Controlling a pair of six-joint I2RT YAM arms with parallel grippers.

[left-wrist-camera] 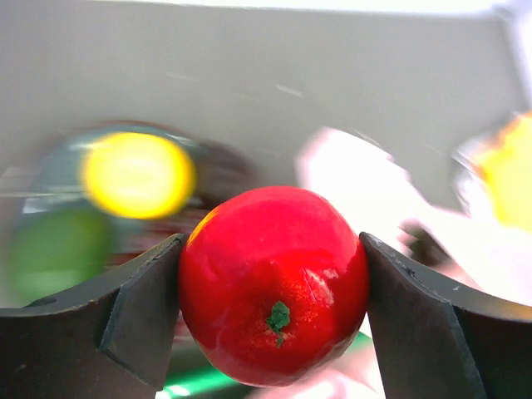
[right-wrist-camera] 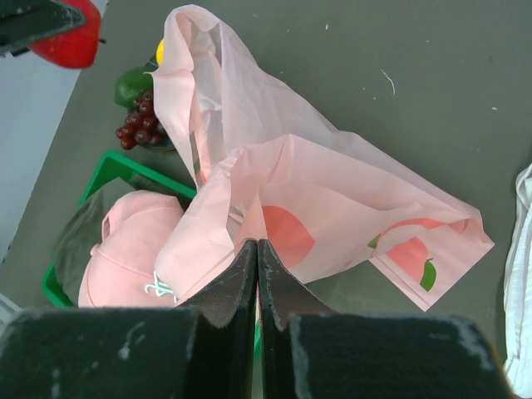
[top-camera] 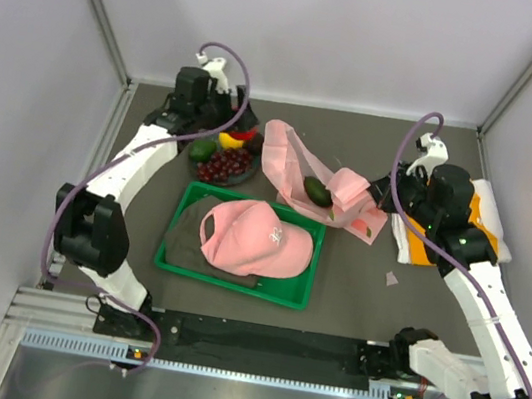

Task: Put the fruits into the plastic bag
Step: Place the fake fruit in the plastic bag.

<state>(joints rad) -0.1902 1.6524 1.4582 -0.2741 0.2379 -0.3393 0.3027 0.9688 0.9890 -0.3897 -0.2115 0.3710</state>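
My left gripper point(top-camera: 240, 132) is shut on the red round fruit point(left-wrist-camera: 274, 283), which it holds above the fruit pile point(top-camera: 222, 157); the fruit also shows in the right wrist view point(right-wrist-camera: 66, 37). The pile holds a yellow citrus point(left-wrist-camera: 137, 174), a green avocado point(right-wrist-camera: 133, 83) and dark red grapes point(right-wrist-camera: 141, 125). The pink plastic bag point(top-camera: 296, 169) lies crumpled at mid-table, with one avocado point(top-camera: 318, 190) on or in it. My right gripper point(right-wrist-camera: 257, 245) is shut on a fold of the bag point(right-wrist-camera: 332, 199) at its right end.
A green tray point(top-camera: 233, 280) holding a pink baseball cap point(top-camera: 255, 238) and a dark cloth lies in front of the bag. An orange and white folded cloth point(top-camera: 441, 243) lies under my right arm. Grey walls enclose the table.
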